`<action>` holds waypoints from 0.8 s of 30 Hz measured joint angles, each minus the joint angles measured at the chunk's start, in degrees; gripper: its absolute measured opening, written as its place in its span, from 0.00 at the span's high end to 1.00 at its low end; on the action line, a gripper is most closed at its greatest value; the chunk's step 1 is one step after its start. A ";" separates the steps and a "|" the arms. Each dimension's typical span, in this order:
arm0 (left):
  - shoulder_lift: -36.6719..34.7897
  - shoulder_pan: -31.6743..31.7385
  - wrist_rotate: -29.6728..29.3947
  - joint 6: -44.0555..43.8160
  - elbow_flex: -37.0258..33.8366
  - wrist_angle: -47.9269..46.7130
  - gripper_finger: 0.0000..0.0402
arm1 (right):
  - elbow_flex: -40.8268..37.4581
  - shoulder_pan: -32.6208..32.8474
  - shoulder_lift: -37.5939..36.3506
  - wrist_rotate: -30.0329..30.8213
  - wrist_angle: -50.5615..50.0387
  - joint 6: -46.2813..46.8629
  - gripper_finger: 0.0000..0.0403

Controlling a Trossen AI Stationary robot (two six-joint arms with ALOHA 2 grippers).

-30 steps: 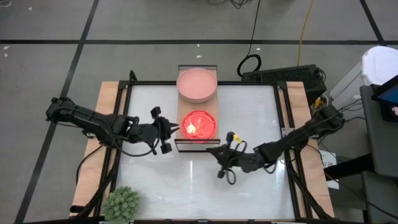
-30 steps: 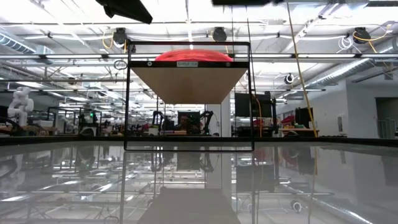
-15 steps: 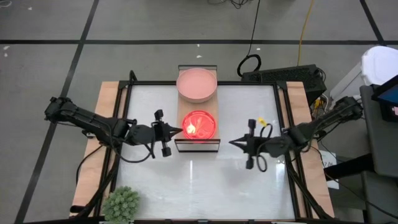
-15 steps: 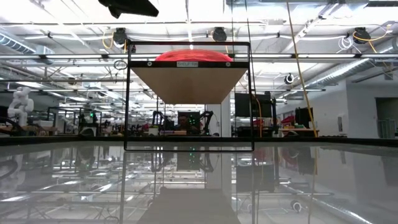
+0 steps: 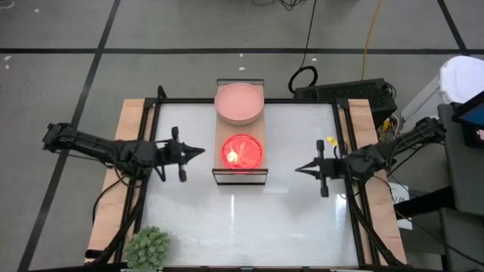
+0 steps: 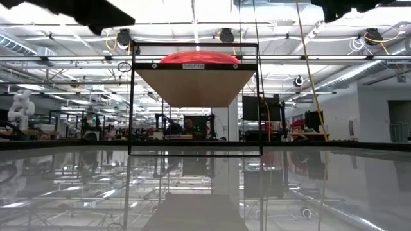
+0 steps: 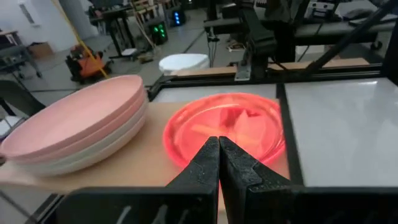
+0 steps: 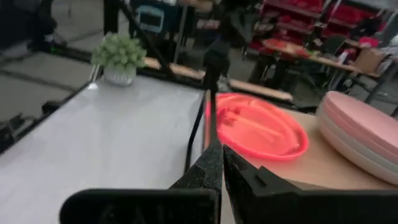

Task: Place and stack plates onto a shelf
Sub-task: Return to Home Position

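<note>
- Stacking looks finished to me. Nothing is left out on the table and I'm not carrying anything, so I'd call this the head-home step.
- My left gripper hovers near the left side of the shelf. Its fingers are pinched together on nothing and the tip points at the small plates.
- My right gripper is out on the other side, well apart from the shelf, also pinched closed and empty.
- The large plates sit at the back end of the board. The top one is dusty pink, and my left wrist view shows paler ones under it. The pile is wider than the board and hangs over its edges.
- The small plates sit at the front end. They're glowing hot pink with an orangey middle, shallow and glossy. I can't tell how many are in that pile.
- The two piles are just beside each other. The rims don't touch.
- My guess for the next move is to draw both arms back toward their own sides. The left one is closer, so it needs to stay clear of the black frame and that overhanging rim.
- The spiky plant is off in the front-left corner, not in anyone's way.
</note>
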 joint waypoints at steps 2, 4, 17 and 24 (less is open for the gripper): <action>-2.56 0.50 0.17 0.17 -2.13 0.17 0.99 | -2.29 -0.73 -2.69 -0.20 2.16 -0.18 1.00; -4.92 1.08 0.49 0.39 -4.06 0.15 0.99 | -4.27 -1.27 -4.84 -0.20 2.71 -0.32 1.00; -13.81 4.79 3.83 0.28 -12.96 0.27 0.99 | -13.20 -5.55 -7.21 -8.71 6.72 -1.79 1.00; -14.76 6.56 8.62 0.37 -14.96 0.31 0.99 | -18.11 -9.03 -8.12 -9.24 12.09 -2.90 1.00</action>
